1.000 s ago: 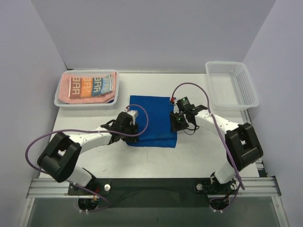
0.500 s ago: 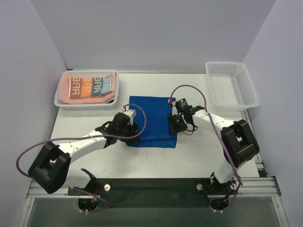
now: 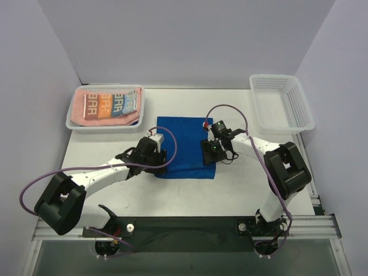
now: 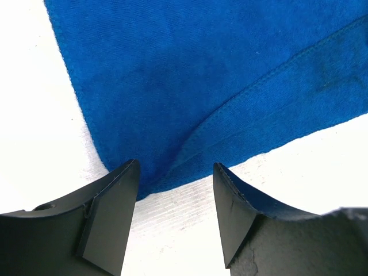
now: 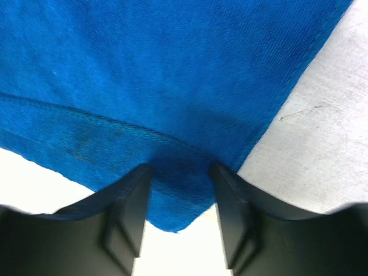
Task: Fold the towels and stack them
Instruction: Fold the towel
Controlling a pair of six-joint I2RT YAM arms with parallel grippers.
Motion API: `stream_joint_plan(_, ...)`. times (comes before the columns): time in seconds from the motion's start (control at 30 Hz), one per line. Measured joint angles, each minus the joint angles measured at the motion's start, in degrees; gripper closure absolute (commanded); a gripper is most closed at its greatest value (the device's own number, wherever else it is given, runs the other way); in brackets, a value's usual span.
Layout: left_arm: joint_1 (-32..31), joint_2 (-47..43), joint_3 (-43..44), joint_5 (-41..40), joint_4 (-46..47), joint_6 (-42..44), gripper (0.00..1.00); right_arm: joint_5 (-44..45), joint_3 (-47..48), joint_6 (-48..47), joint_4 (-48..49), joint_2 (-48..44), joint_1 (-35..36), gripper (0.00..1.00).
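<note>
Folded royal-blue terry towel (image 3: 183,138) lies flat on white worktop (image 3: 241,187); left hand (image 4: 175,172) and right hand (image 5: 179,172) each straddle a near corner, fingers spread.

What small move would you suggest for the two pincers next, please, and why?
Probably close both on the towel's near corners. The left pincer and right pincer stand open astride the near corners of the blue towel, which lies flat with a folded layer showing, so neither seems to hold anything.
</note>
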Motion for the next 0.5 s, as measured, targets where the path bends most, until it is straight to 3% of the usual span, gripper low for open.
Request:
stream_joint_plan(0.33,0.0,1.09,-0.81,0.02,0.07,-0.22,0.36,0.74,0.44,-1.53,0.11,-0.59,0.39,0.48)
stream_joint_plan(0.5,0.0,1.7,-0.9,0.04,0.11,-0.57,0.41,2.95,1.73,-2.82,0.04,-1.27,1.46,0.5)
